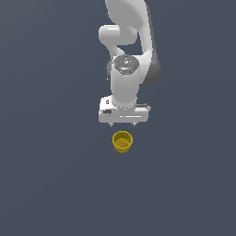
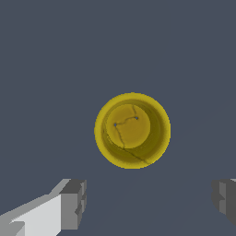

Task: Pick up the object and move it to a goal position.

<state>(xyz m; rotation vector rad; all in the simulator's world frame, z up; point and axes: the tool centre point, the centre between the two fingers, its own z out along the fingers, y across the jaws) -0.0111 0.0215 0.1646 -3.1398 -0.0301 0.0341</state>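
Approaching is the step you are in: the fingers (image 2: pixel 150 203) are spread wide with nothing between them, and the cup (image 1: pixel 122 141) has not been gripped. In the exterior view the cup sits on the plain grey counter (image 1: pixel 46 184) just below the centre of the frame, upright and mouth up, with the arm (image 1: pixel 126 69) above it in the upper middle. From that angle the fingers look near the cup but apart from it, though I can't tell how high they hang over the counter.

In the wrist view the cup fills the middle of the picture, and you look straight down into its open mouth to the base. One finger (image 2: pixel 73 203) shows at the lower left corner and the other at the lower right edge. The cup lies off the line between them, so it isn't yet centred in the gap.

My reading is that your next move calls for shifting the fingers over the cup until its rim sits between them, then lowering and closing on the walls. The gap looks wide enough.

Count: one cup, one arm, two fingers. No goal marker is visible in either view.
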